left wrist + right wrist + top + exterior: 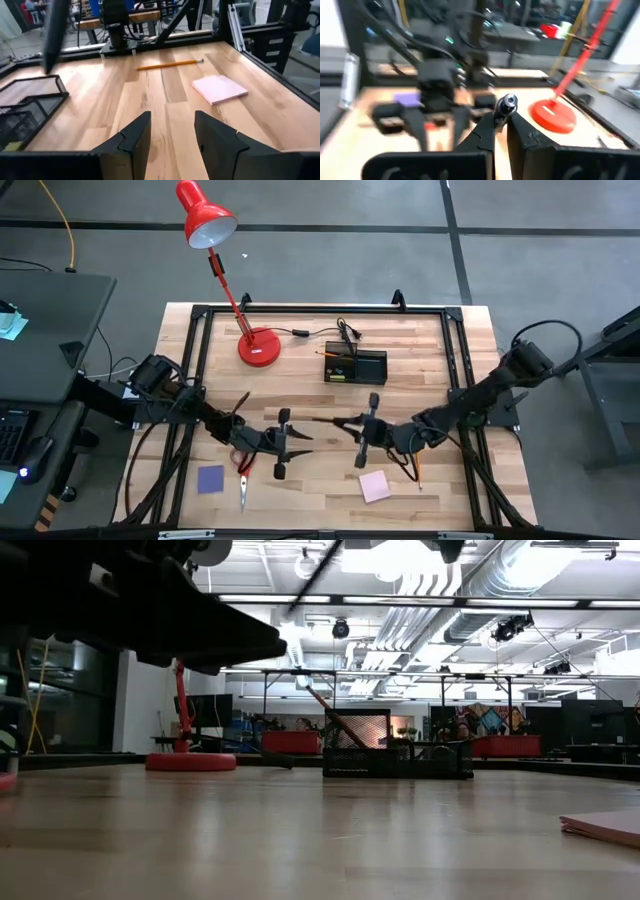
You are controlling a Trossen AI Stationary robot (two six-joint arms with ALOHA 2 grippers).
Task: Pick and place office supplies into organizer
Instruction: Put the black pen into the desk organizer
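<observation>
We are over the table's middle, both arms reaching in toward each other. Our left gripper [300, 442] hangs with its fingers [131, 137] spread and nothing between them, bare wood below. Our right gripper [345, 423] is pressed together on a black pen [506, 104], whose end pokes up between the fingers. The organizer [355, 366] sits at twelve o'clock from the grippers, just at three o'clock of the red lamp [258, 347]'s base. The pink sticky pad [375, 486] lies at five o'clock from the right gripper, a pencil [418, 471] just beyond it. The blue-purple pad [211, 479] and scissors [242, 480] lie at seven o'clock of the left gripper.
</observation>
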